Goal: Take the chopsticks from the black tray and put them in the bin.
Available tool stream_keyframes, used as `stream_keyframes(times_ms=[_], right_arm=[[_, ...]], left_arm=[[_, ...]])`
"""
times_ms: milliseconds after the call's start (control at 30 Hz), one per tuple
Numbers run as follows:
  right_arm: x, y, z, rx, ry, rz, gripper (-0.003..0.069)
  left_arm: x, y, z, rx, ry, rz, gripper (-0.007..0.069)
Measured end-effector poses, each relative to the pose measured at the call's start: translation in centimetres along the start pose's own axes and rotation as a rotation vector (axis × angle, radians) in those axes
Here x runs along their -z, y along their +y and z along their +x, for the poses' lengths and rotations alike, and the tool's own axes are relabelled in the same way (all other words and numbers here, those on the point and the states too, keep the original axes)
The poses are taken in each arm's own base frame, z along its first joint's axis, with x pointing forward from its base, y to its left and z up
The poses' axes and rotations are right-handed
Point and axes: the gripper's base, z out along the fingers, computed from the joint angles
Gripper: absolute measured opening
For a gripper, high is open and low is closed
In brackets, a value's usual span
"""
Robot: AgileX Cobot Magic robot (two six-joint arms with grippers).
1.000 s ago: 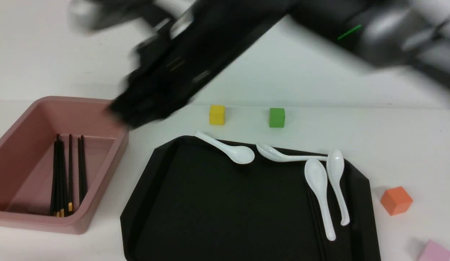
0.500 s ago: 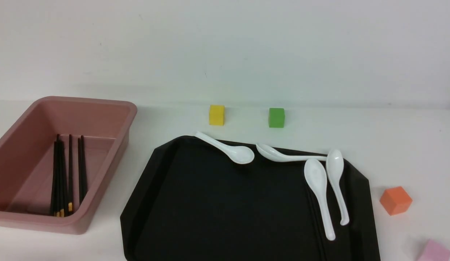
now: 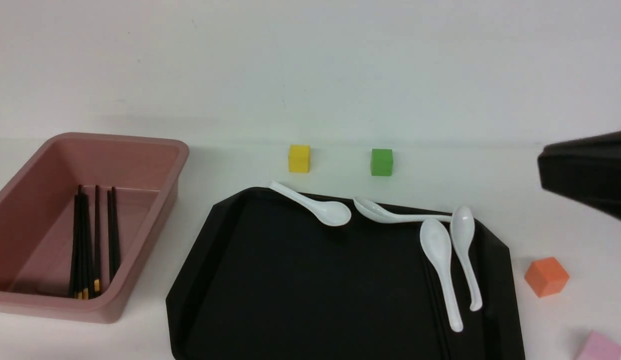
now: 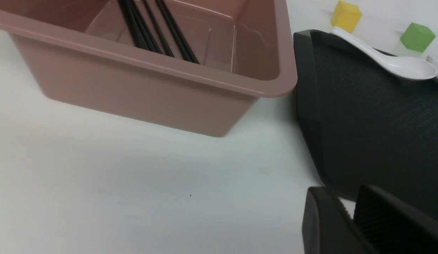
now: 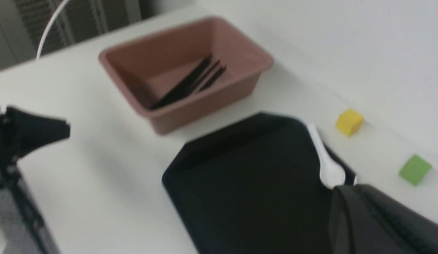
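The black tray (image 3: 290, 300) shows white soup spoons (image 3: 438, 250) and dark chopsticks beside them, the pink bin (image 3: 125, 139) left of it already holds other chopsticks (image 3: 84, 240), so the job looks unfinished; beside the tray the left gripper (image 4: 347, 206) sits nearly closed and empty, the right gripper (image 5: 388, 222) too blurred to read.

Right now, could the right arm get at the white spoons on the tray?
Probably yes: the right arm hangs near the black tray's right side, and the white soup spoons lie uncovered there with nothing above them.
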Motion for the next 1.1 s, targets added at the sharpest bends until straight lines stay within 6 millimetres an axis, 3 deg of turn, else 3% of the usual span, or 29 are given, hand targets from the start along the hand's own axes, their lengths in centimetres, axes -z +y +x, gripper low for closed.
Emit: stream_keyframes(times_ms=[200, 933, 1100], right_arm=[[0.7, 0.0, 0.2, -0.002, -0.090, 0.007, 0.0006], [0.7, 0.0, 0.3, -0.005, -0.088, 0.006, 0.0017], [-0.1, -0.1, 1.7, 0.002, -0.071, 0.015, 0.0021]], left_arm=[[0.0, 0.0, 0.0, 0.000, 0.000, 0.000, 0.0146], [0.0, 0.0, 0.0, 0.000, 0.000, 0.000, 0.0146], [0.0, 0.0, 0.0, 0.000, 0.000, 0.000, 0.0146]])
